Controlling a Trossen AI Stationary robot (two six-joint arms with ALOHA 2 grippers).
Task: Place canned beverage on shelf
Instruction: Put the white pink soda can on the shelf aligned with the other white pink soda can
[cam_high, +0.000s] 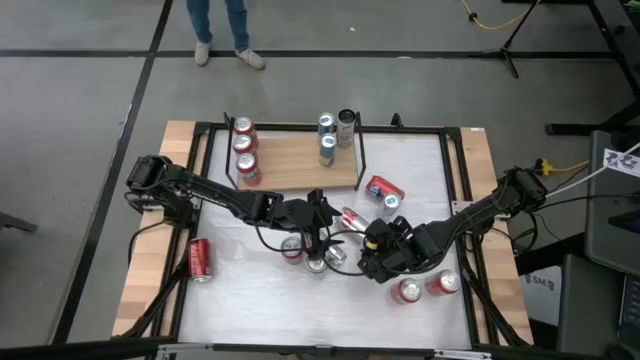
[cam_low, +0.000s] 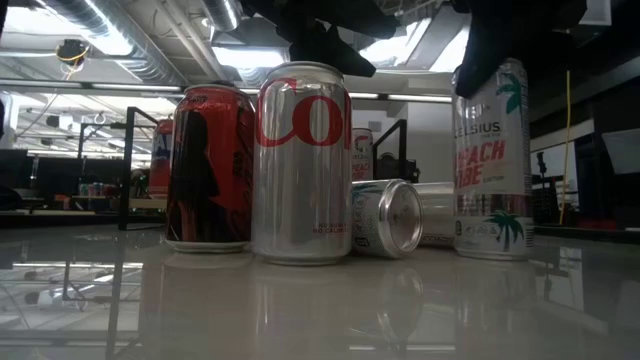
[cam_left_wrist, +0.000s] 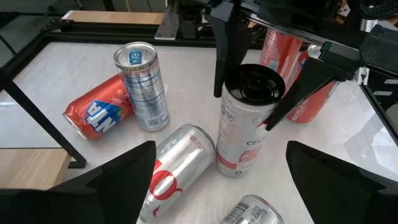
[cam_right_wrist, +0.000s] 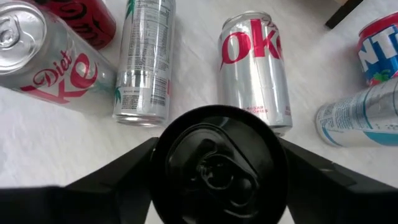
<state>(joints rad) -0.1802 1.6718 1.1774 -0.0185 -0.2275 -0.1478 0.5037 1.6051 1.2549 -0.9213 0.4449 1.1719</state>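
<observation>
The shelf (cam_high: 295, 160) sits at the far side of the counter (cam_high: 420, 170), well away from the can cluster near the front-middle. There the right tool (cam_high: 375, 243) straddles the upright tall white can (cam_left_wrist: 245, 121); its fingers (cam_left_wrist: 227, 50) stand on both sides, apart, not visibly clamped. Can axis is vertical and right is nearer; left tool (cam_high: 318, 218) hangs open just beside.

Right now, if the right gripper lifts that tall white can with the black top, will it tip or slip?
Likely tippy: the tall white can stands upright and narrow, so an off-centre pull could topple it. Its smooth wall may slip. The silver Coke can lying beside it may roll if bumped.
</observation>
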